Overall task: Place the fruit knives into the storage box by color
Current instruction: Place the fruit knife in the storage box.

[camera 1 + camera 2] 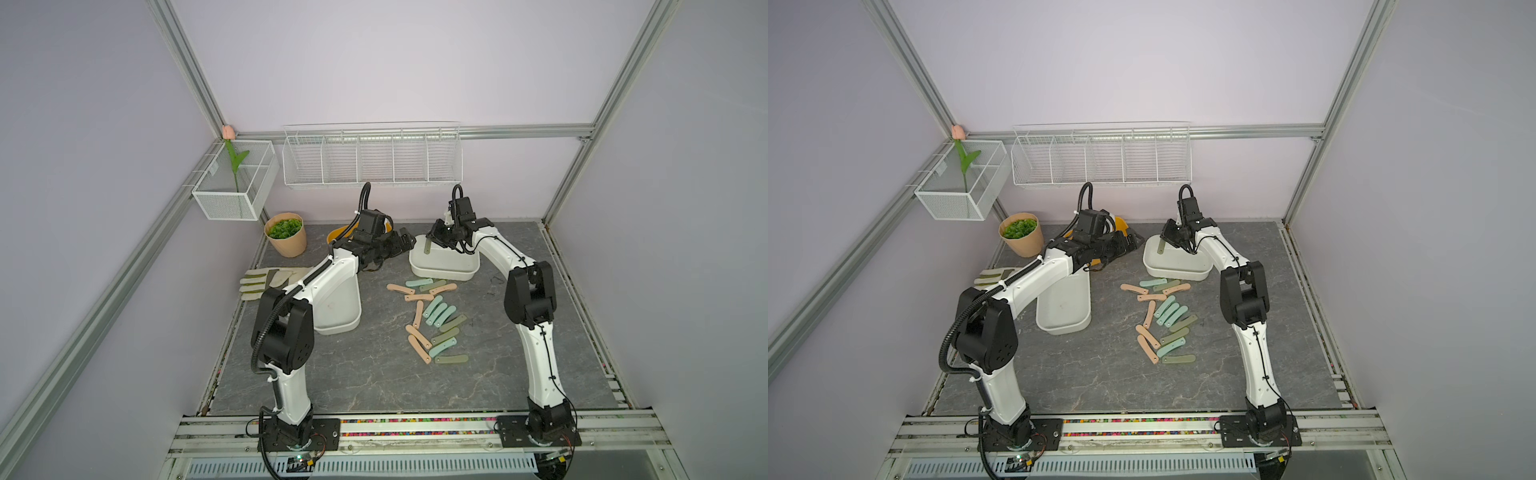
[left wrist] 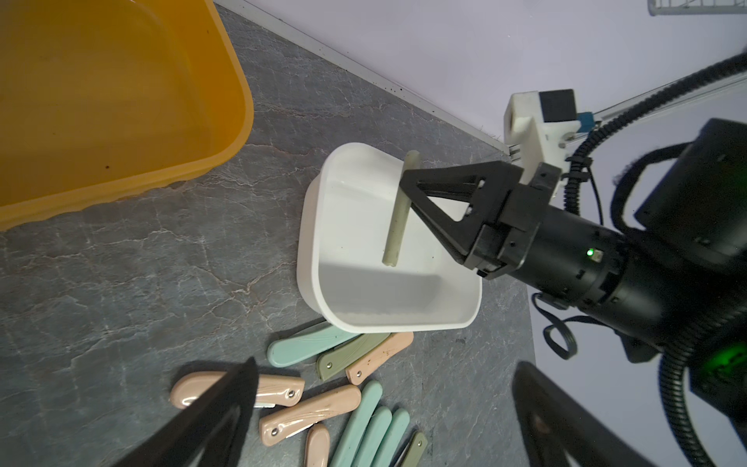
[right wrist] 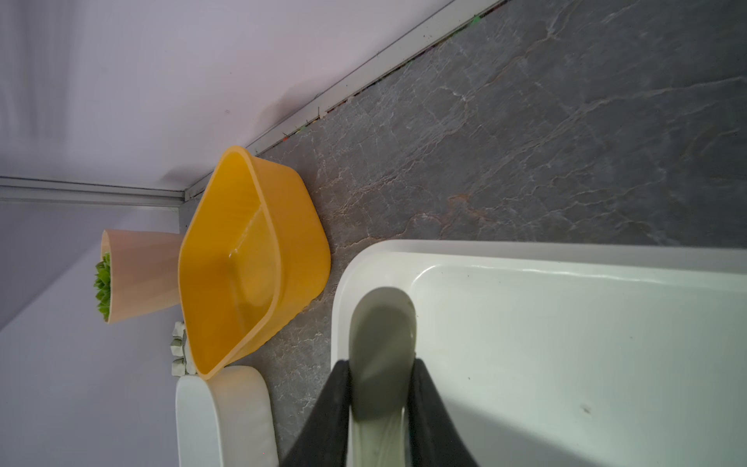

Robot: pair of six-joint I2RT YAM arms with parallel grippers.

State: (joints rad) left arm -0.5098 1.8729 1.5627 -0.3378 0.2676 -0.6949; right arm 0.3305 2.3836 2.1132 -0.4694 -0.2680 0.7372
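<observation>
One olive knife [image 1: 428, 247], light, stiff and slick I judge, hangs clamped near its top in my right gripper [image 1: 433, 239], upper centre of a top view, over the white box [image 1: 444, 276]; my left gripper [image 1: 405, 242] gapes empty.

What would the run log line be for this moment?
right gripper: shut on olive knife, over white box | left gripper: open, empty | other knives: on table

Both top views look down from high in front over the whole table [image 1: 353, 374]. The close wrist views share the far white box [image 2: 404, 319], seemingly from opposite sides.
</observation>
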